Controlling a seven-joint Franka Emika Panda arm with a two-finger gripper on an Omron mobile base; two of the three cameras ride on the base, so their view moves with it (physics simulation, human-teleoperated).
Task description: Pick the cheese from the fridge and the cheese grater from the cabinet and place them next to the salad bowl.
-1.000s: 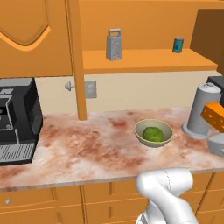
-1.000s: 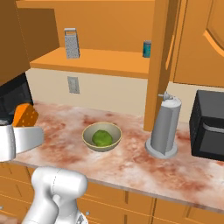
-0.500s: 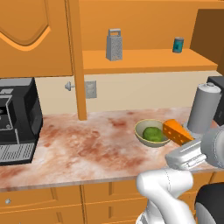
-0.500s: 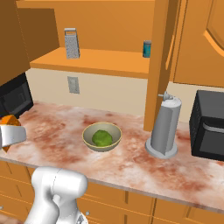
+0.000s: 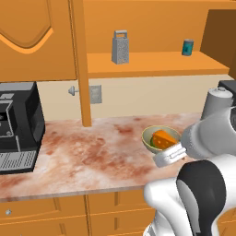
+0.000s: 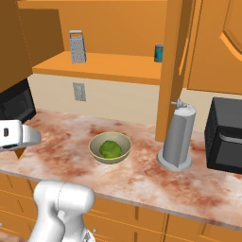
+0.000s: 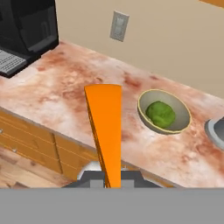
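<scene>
Two task items you can see apart: the cheese (image 5: 164, 138) is pinched in the gripper (image 5: 169, 154), and the cheese grater (image 5: 120, 47) stands upright on the cabinet (image 5: 152, 64) shelf, upper centre of the left base frame.

Left base view, left to right: black coffee machine (image 5: 16, 124) at the left edge on the desk (image 5: 92, 156), wall outlet (image 5: 96, 94) on the backsplash, grater above it on the shelf, small teal can (image 5: 187, 47) further right on the same shelf, well apart from the grater. Lower right, the gripper holds the cheese in front of the salad bowl (image 5: 152, 138), so the wedge overlaps the bowl in the picture; you can't tell from here whether it is over it or short of it. Grey cylinder (image 5: 215, 103) sits at the right edge behind the arm.

Right base view: the gripper (image 6: 19, 142) is at the left edge, mid height, with just a bit of orange showing under it. Bowl (image 6: 110, 147) sits centre frame, leafy ball inside, cylinder (image 6: 178, 137) to its right, near but not touching.

Hand view: the cheese (image 7: 106, 127) runs up from bottom centre, clamped at its lower end. The bowl (image 7: 164, 111) lies to its right, desk edge below the wedge.
</scene>
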